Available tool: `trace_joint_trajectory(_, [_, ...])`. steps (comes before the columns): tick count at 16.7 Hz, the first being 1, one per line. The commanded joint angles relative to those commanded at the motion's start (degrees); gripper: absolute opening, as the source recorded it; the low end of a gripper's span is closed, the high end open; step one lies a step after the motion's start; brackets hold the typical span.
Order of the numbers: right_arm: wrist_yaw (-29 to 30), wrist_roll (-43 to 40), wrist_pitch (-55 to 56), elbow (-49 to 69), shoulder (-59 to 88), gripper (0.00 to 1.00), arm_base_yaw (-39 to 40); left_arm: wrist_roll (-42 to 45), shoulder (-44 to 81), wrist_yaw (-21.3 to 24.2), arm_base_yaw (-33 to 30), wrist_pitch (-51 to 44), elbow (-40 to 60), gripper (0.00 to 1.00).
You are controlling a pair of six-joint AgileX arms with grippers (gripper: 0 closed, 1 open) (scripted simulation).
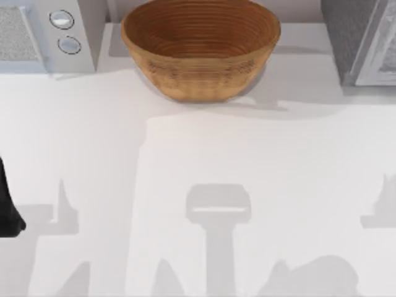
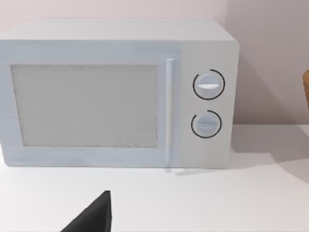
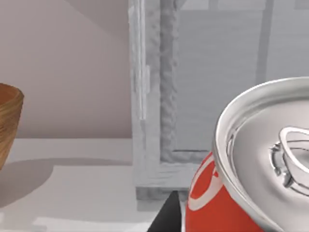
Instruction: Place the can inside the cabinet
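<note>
The can sits close before the right wrist camera, tilted, with the cabinet at the table's far right behind it. Whether either gripper is open or closed, I cannot tell. A bowl stands far centre, a microwave far left.

can: cut off by frame edge | cabinet: cropped at corner | bowl: partly cut

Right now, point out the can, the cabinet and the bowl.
can (image 3: pixel 212 203): right wrist view, on its red label below the silver rim.
cabinet (image 1: pixel 346 37): top view, on its grey speckled side.
bowl (image 1: pixel 198 77): top view, on its woven outer wall.
</note>
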Motion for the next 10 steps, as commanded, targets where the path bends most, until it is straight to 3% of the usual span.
trace_joint_trajectory(10, [-0.9,-0.1,-3.8,-2.2,-5.1,0.0,-0.7,0.0,0.0,0.0,0.0,0.0,0.0,1.0])
